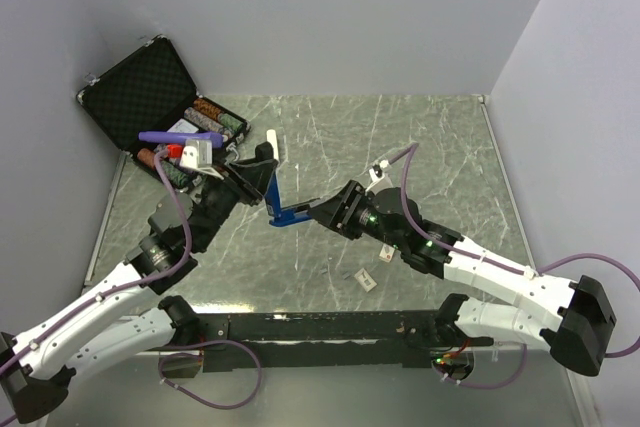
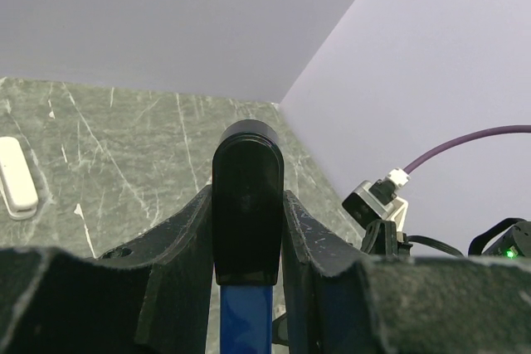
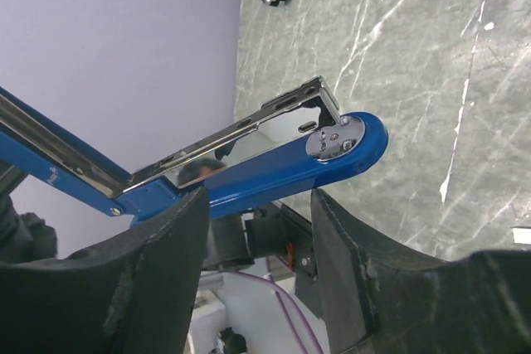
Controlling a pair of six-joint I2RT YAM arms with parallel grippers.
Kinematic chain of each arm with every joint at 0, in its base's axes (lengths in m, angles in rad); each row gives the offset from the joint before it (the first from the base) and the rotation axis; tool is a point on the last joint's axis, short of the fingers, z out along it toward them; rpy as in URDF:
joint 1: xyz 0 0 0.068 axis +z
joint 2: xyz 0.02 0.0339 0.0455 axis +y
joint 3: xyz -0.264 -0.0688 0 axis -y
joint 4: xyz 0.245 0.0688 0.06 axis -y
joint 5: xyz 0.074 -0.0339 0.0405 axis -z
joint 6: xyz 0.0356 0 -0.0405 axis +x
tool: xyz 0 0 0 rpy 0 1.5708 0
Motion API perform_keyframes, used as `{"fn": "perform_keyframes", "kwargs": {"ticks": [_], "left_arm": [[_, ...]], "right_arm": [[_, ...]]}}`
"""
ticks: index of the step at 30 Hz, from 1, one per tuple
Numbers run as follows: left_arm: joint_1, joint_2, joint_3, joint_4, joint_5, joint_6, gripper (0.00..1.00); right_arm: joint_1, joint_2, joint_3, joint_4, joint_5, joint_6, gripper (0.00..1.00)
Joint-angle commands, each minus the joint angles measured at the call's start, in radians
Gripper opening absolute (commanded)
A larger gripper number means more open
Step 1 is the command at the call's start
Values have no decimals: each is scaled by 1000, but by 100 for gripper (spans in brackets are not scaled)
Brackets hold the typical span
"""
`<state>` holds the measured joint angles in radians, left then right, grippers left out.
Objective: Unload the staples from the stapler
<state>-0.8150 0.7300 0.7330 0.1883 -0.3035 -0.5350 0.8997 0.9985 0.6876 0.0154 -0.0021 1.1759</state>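
Observation:
The stapler [image 1: 281,205] hangs above the table, swung open into a V. My left gripper [image 1: 252,173] is shut on its black end [image 2: 246,205], with the blue body [image 2: 245,317] running down between the fingers. In the right wrist view the blue base arm [image 3: 274,167] with its round metal plate [image 3: 336,137] lies across my fingertips, and the shiny magazine rail [image 3: 241,126] stands apart above it. My right gripper [image 3: 259,205] is open at the base arm's free end [image 1: 300,213], with the arm in front of both fingertips. The staples are hidden.
An open black case [image 1: 150,97] with several items stands at the back left. A white bar [image 1: 273,144] lies on the marble table [image 1: 420,147] behind the stapler. A small pale piece [image 1: 362,280] lies near the front. Walls enclose three sides.

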Motion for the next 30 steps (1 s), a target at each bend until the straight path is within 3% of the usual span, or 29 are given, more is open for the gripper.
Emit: {"fn": "perform_keyframes", "kwargs": {"ticks": [1,8,30], "left_arm": [[-4,-27,8,142,26,-22,1],[-3,-26,8,151,40,-29,1],[-4,-103,-24,106,119,-114,1]], "right_arm": [[-1,8,1,77,8,47,56],[-2,20,6,77,8,47,43],[-22,55,87,23,125,-25,41]]}}
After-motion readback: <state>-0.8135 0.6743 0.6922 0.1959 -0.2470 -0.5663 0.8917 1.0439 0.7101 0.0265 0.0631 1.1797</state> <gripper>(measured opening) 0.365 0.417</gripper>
